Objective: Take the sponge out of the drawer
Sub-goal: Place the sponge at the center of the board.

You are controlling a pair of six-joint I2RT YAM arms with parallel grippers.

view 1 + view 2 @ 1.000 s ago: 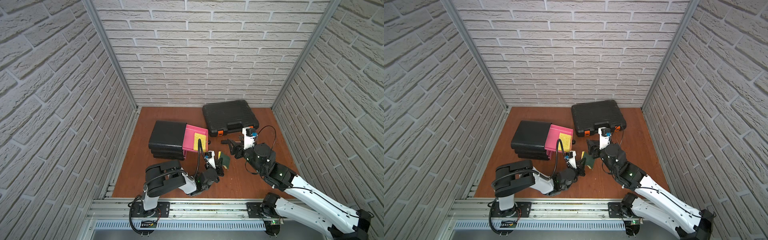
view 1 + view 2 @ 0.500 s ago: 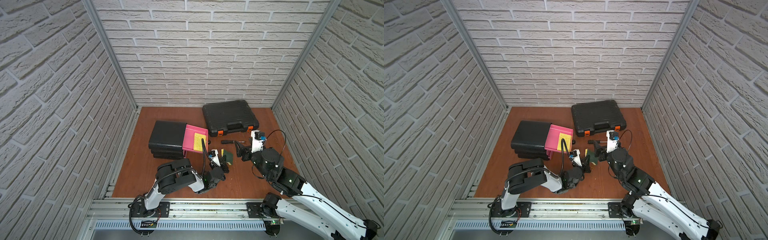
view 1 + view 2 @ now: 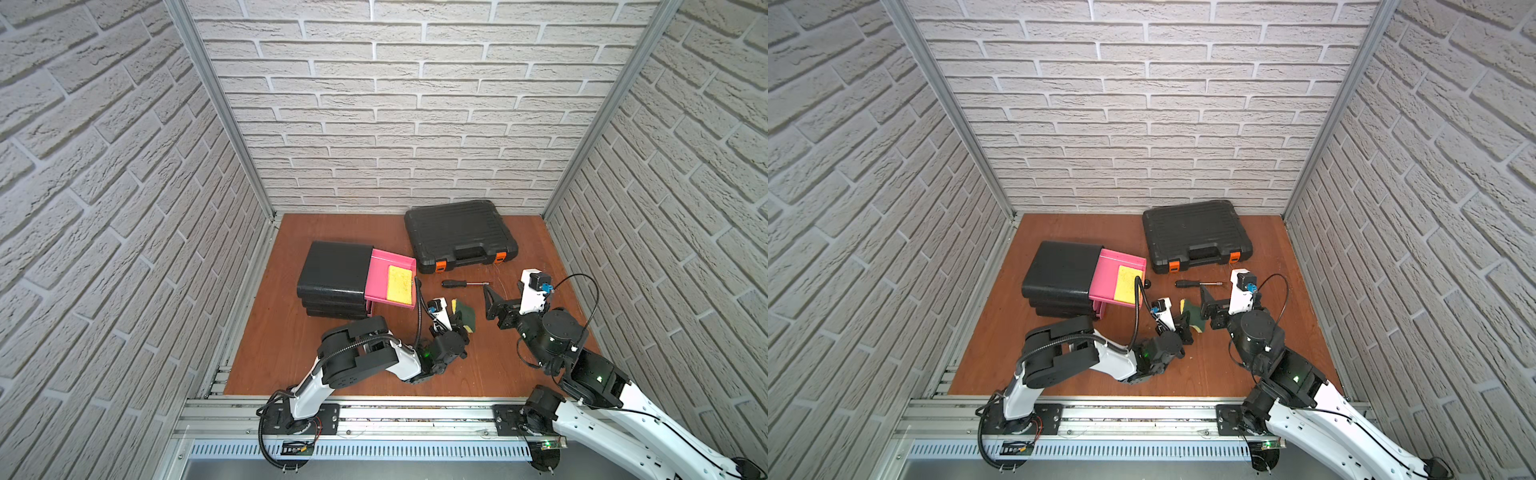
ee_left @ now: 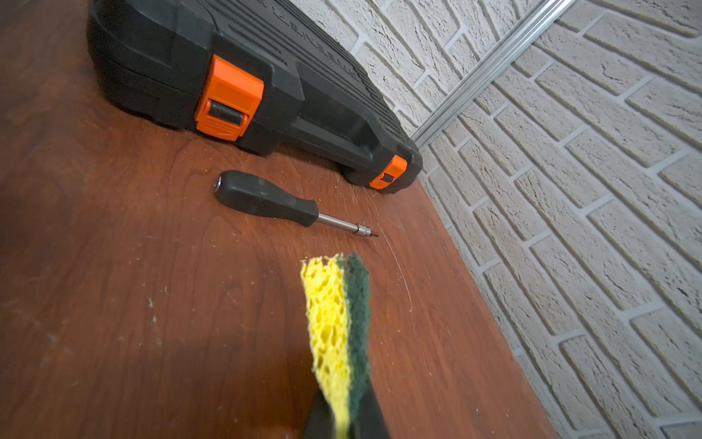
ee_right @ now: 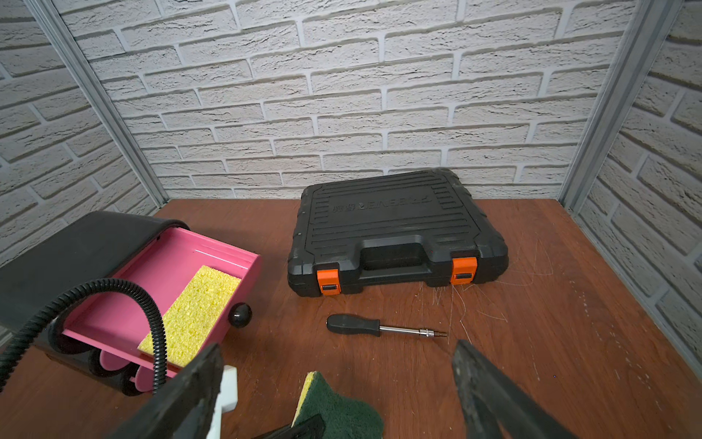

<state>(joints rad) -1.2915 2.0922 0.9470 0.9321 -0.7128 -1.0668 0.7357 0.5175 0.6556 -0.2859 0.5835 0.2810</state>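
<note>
Top view: green-backed sponge (image 3: pixel 465 312) was held on edge by the left gripper (image 3: pixel 459 322), outside the pink drawer (image 3: pixel 380 266); a yellow sponge (image 3: pixel 400 284) was seen lying inside.
Left wrist: jaws were clenched on its lower end; it was judged light, soft and squashable.
Right wrist: right gripper (image 5: pixel 336 353) was spread wide and empty; the yellow sponge was judged best pinched across its long edges.

We're looking at a brown wooden worktop (image 3: pixel 282 345), scuffed and flecked with pale scratches. Just ahead of the right fingers (image 5: pixel 490 391) a black-handled screwdriver (image 5: pixel 353 325) lies flat, its metal shaft pointing away from the black drawer unit (image 5: pixel 76 251). Beyond it, farther from those fingers, the closed black tool case (image 5: pixel 395 224) sits flat, orange latches turned toward them. The drawer unit stands to the fingers' left, apart from the case.
</note>
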